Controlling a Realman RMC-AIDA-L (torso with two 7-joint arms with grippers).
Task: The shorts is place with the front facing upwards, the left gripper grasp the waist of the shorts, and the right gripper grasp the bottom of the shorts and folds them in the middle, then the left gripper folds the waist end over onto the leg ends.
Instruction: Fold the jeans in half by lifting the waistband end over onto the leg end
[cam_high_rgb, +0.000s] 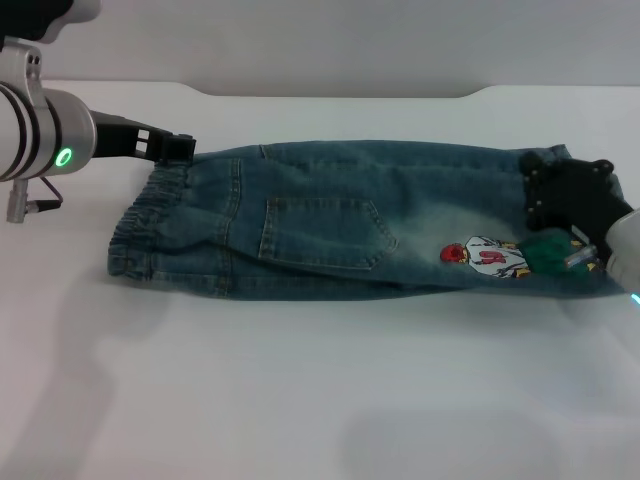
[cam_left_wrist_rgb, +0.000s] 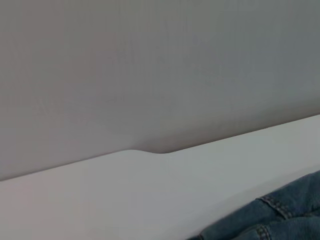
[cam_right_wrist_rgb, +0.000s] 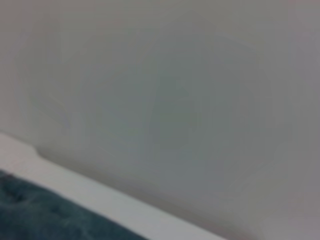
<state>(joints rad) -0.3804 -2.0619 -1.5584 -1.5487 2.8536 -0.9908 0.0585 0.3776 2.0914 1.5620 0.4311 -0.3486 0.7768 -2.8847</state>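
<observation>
The blue denim shorts lie across the white table, folded lengthwise, with a back pocket and the red-and-white cartoon patch facing up. The ruched waist points to the left. My left gripper touches the waist's far corner, coming in from the left. My right gripper sits on the leg ends at the right, covering their far part. A strip of denim shows in the left wrist view, and a dark denim edge in the right wrist view.
The table's back edge has a step near the far wall. White table surface lies in front of the shorts and to their left. A teal-green part shows just below the right gripper's black body.
</observation>
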